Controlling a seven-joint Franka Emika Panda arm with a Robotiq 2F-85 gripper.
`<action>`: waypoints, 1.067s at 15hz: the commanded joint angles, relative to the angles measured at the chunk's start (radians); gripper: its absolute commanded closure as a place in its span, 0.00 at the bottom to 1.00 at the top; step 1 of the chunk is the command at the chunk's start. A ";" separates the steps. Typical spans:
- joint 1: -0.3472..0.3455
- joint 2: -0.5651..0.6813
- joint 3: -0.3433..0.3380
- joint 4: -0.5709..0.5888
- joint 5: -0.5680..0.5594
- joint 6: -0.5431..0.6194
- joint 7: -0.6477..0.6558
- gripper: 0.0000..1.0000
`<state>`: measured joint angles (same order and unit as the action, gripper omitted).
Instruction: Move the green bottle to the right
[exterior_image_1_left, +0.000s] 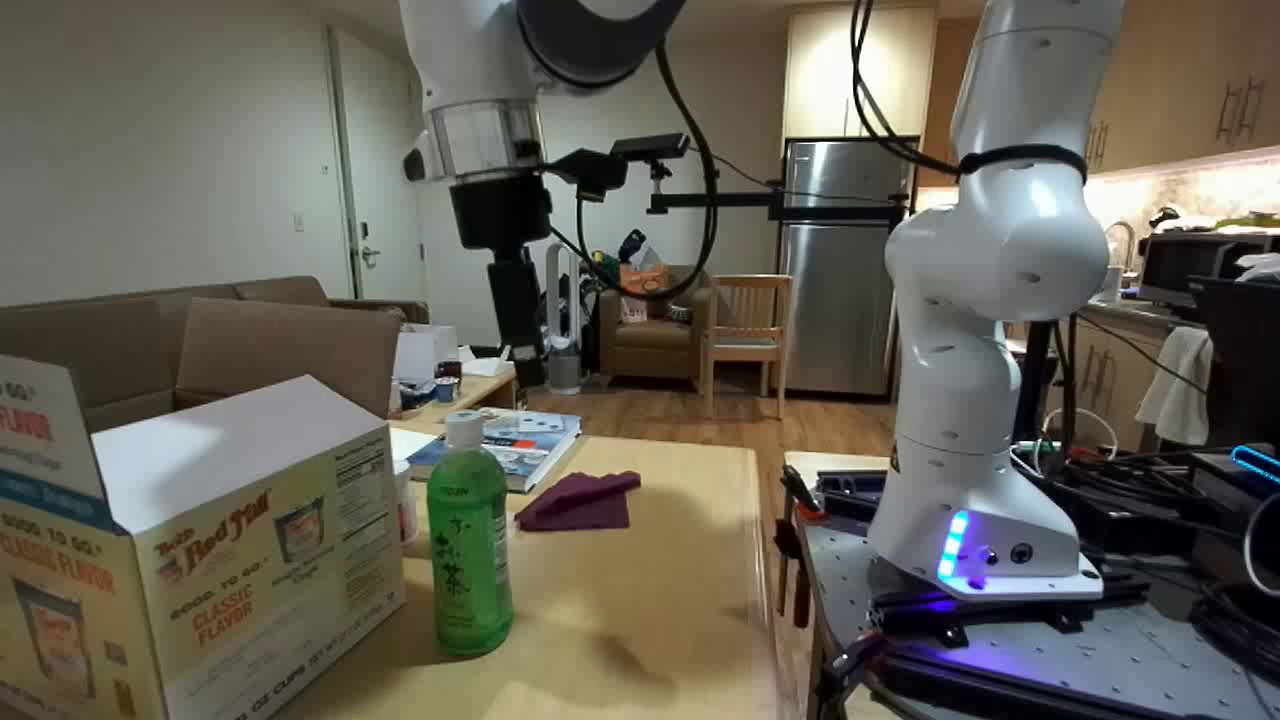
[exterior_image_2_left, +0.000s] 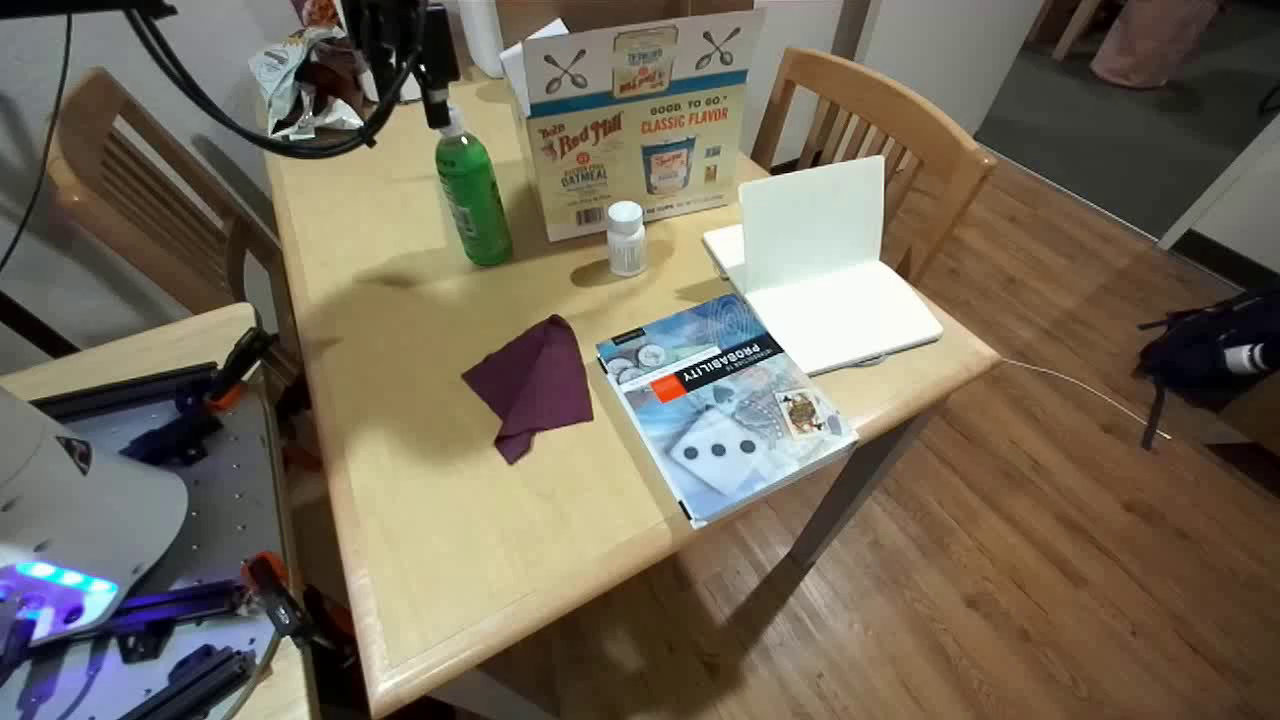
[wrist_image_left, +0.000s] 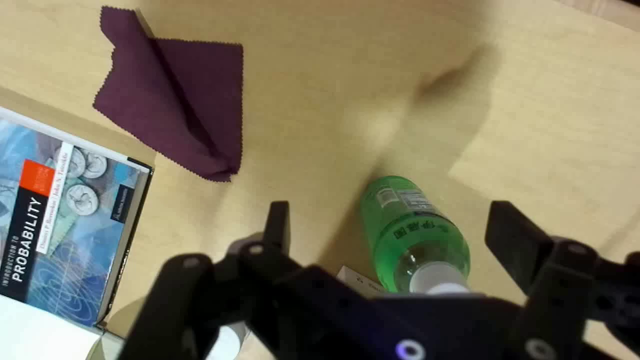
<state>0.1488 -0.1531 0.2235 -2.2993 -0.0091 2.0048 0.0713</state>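
The green bottle (exterior_image_1_left: 470, 560) stands upright on the table, close beside the cardboard box. It is translucent green with a whitish cap, and it also shows in an exterior view (exterior_image_2_left: 475, 205). My gripper (exterior_image_1_left: 530, 370) points down, with its fingertips a little above cap height and offset from the cap in that view. In an exterior view, the gripper (exterior_image_2_left: 437, 110) overlaps the cap's edge. In the wrist view, the fingers of the gripper (wrist_image_left: 388, 207) are spread wide, with the bottle (wrist_image_left: 415, 230) showing between and below them. The fingers hold nothing. The gripper body hides part of the cap.
The open cardboard box (exterior_image_2_left: 640, 130) stands right beside the bottle. A small white bottle (exterior_image_2_left: 627, 245), a purple cloth (exterior_image_2_left: 535, 385), a probability book (exterior_image_2_left: 725, 410) and an open notebook (exterior_image_2_left: 835, 310) lie around it. The table edge (exterior_image_1_left: 765, 560) faces the robot base.
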 joint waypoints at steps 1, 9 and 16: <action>0.012 0.001 -0.012 0.001 -0.002 -0.002 0.002 0.00; 0.013 -0.007 -0.014 -0.026 -0.019 0.081 -0.023 0.00; 0.026 0.013 -0.017 -0.135 0.003 0.411 -0.051 0.00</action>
<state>0.1601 -0.1498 0.2176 -2.3887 -0.0282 2.3258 0.0295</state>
